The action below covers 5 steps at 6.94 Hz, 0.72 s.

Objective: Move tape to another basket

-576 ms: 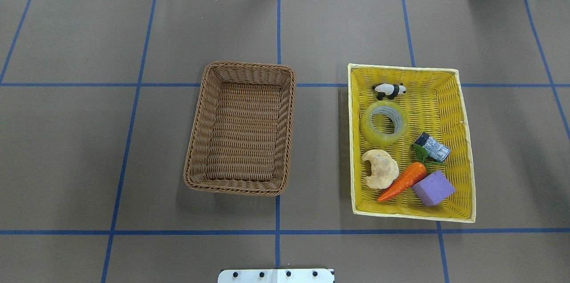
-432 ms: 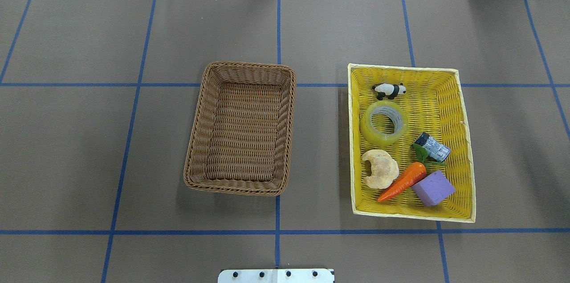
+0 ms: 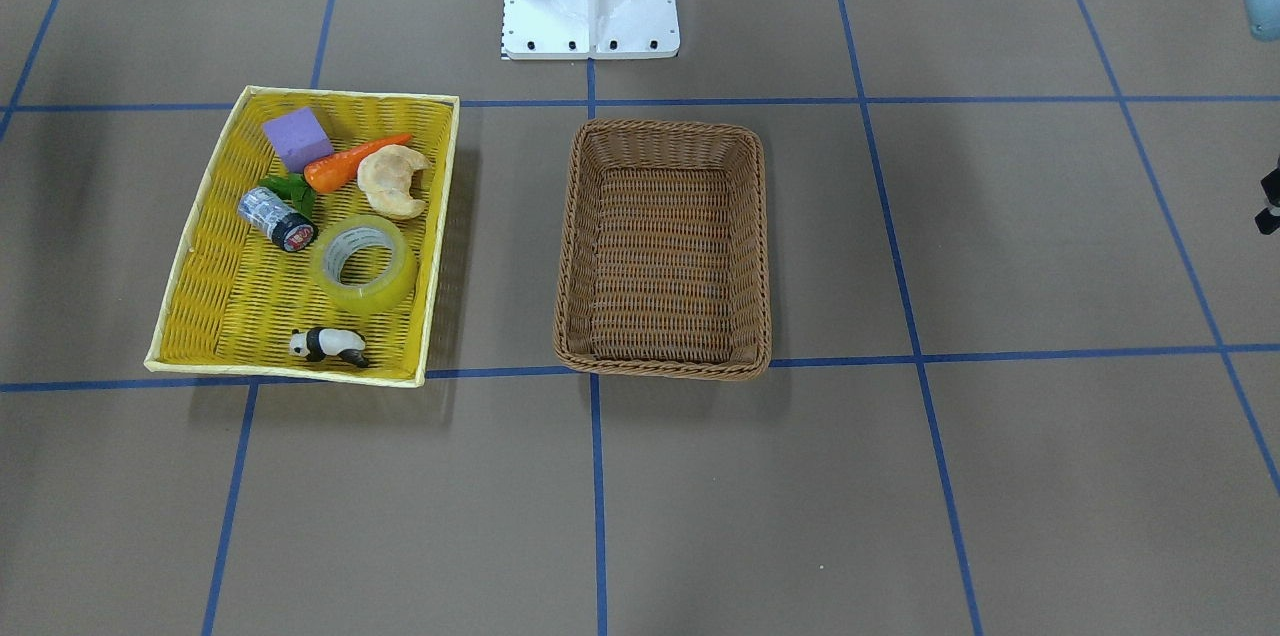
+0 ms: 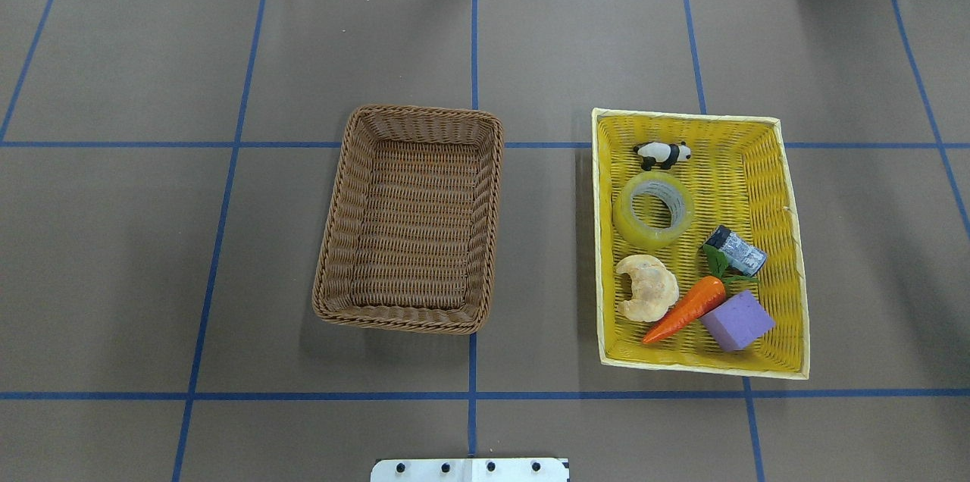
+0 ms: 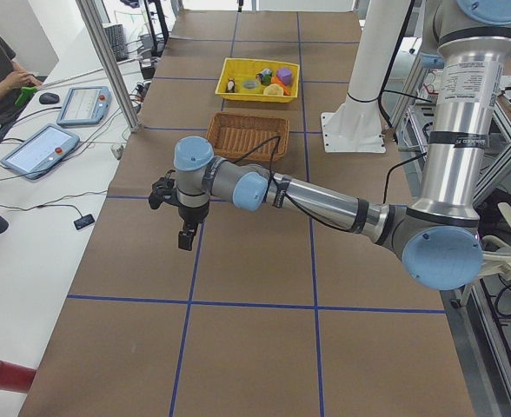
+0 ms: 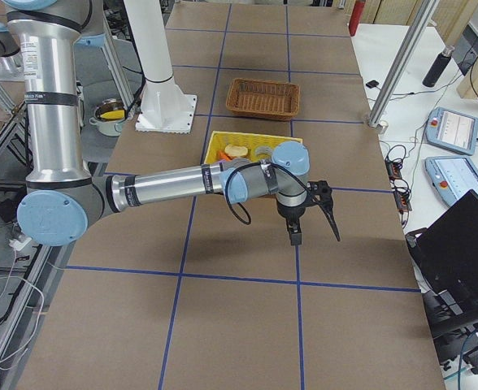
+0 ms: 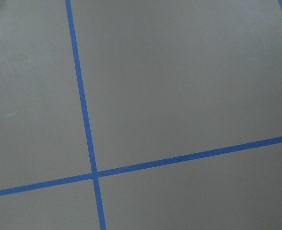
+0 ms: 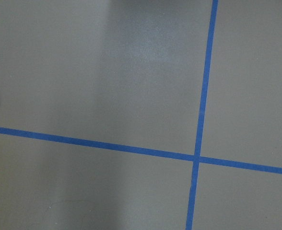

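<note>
The tape (image 4: pixel 652 239) lies flat, hole up, in the yellow tray (image 4: pixel 769 186), toward the tray's 10 o'clock corner in the overhead view. A panda (image 4: pixel 661 154) stands just beside the tape at its 12 o'clock and a croissant (image 4: pixel 646 287) just beside it at 6 o'clock. A silver cylinder (image 4: pixel 735 251) lies near it at 4 o'clock. A carrot (image 4: pixel 686 308) and a purple block (image 4: pixel 736 320) fill the tray's 5 o'clock corner, touching each other. The basket (image 4: pixel 341 239) sits on the tabletop (image 4: pixel 151 277) at the tray's 9 o'clock, apart from it, with only its woven floor showing inside.

The left fingers (image 5: pixel 186 237) show only in the left side view. They point down over bare tabletop, well apart from the basket and tray. The right fingers (image 6: pixel 294 233) show clearly only in the right side view, likewise pointing down over bare tabletop, on the near side of the tray. How far open either pair stands cannot be told from these views. Both wrist cameras look down on brown tabletop crossed by blue lines
</note>
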### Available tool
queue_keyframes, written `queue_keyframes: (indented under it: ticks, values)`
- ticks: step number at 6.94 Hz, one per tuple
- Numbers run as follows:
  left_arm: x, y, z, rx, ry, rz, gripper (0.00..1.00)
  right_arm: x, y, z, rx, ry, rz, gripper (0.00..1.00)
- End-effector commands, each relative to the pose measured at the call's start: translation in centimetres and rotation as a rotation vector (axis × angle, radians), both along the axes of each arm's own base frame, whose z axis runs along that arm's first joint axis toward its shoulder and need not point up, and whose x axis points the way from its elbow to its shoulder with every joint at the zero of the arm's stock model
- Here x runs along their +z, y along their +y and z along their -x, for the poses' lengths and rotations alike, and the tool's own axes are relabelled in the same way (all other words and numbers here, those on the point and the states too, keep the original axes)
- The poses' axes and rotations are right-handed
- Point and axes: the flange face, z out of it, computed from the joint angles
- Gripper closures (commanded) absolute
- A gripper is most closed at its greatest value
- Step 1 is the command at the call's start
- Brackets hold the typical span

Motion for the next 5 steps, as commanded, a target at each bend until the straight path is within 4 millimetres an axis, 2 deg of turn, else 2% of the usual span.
queue_keyframes:
  ticks: [1,3,4,5]
  values:
    - [-0.3,0.3,0.0,-0.004,0.009,0.000,0.02,0.8,0.3,0.3,-0.004,-0.005,0.017,0.00]
    - [-1.7,0.3,0.0,-0.008,0.019,-0.023,0.02,1.5,0.3,0.9,-0.014,-0.003,0.034,0.00]
    - [-3.0,0.4,-0.1,-0.026,0.029,-0.033,0.02,1.8,0.2,1.8,-0.032,0.003,0.036,0.00]
    - [-3.3,0.4,-0.6,-0.025,0.033,-0.031,0.02,2.2,0.3,2.0,-0.036,0.004,0.044,0.00]
